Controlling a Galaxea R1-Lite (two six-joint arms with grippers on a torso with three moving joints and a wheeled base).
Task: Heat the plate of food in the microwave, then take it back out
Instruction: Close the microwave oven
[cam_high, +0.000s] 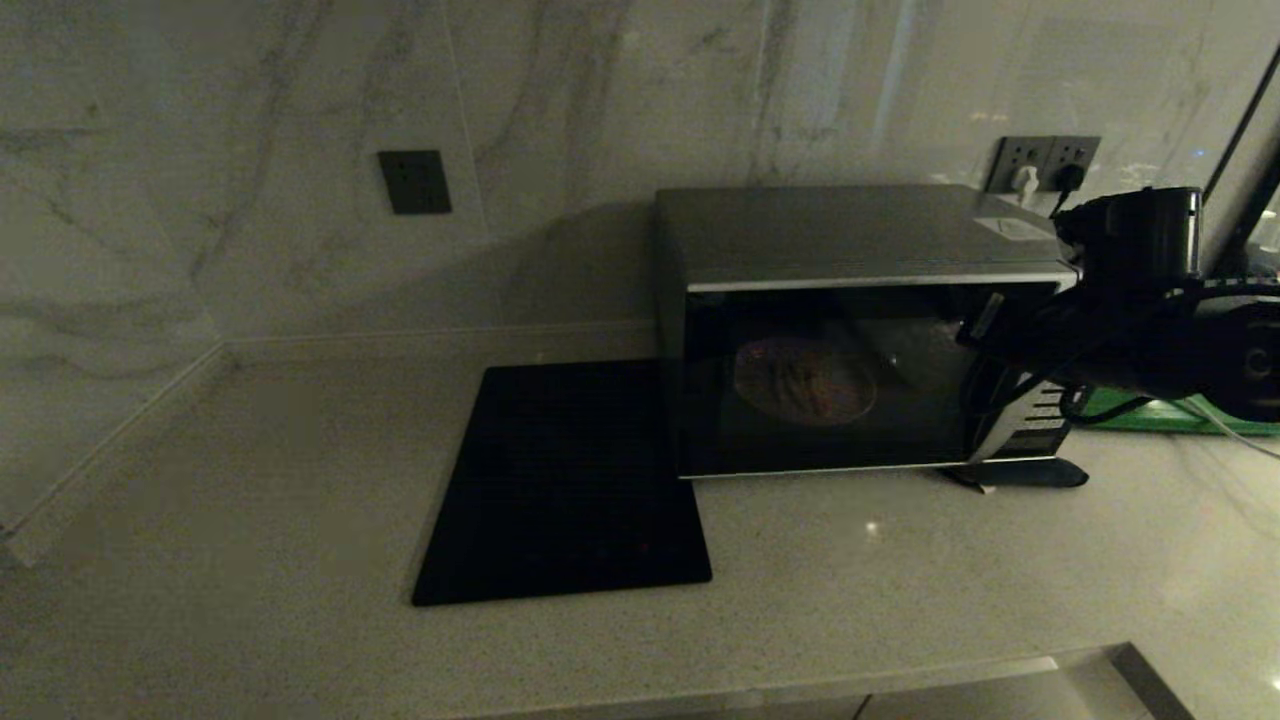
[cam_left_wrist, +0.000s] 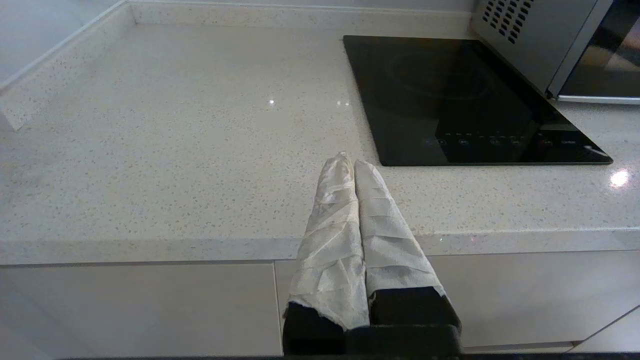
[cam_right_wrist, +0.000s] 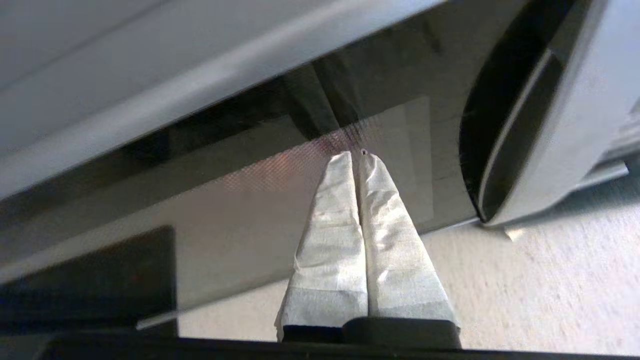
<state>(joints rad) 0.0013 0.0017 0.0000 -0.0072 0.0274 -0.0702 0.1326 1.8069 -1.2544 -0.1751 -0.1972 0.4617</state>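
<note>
Plate of food (cam_high: 805, 381) sits inside the closed microwave (cam_high: 850, 330); right end effector (cam_right_wrist: 357, 156), fingers together, at its door; left end effector (cam_left_wrist: 349, 162) together over the table (cam_left_wrist: 175, 150).

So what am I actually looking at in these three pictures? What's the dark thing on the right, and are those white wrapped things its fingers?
It is a two-armed robot at a kitchen counter. The wide picture comes from a camera on its head; the other two come from cameras on its wrists, looking along the fingers. Yes, the white wrapped prongs are fingers. The right gripper, on the dark arm you noticed, is shut with its tips at the glass door of the microwave. Inside, through the closed door, sits the plate of food. The left gripper, also shut and holding nothing, waits by the counter's front edge. A flat black glass square lies beside the microwave.
</note>
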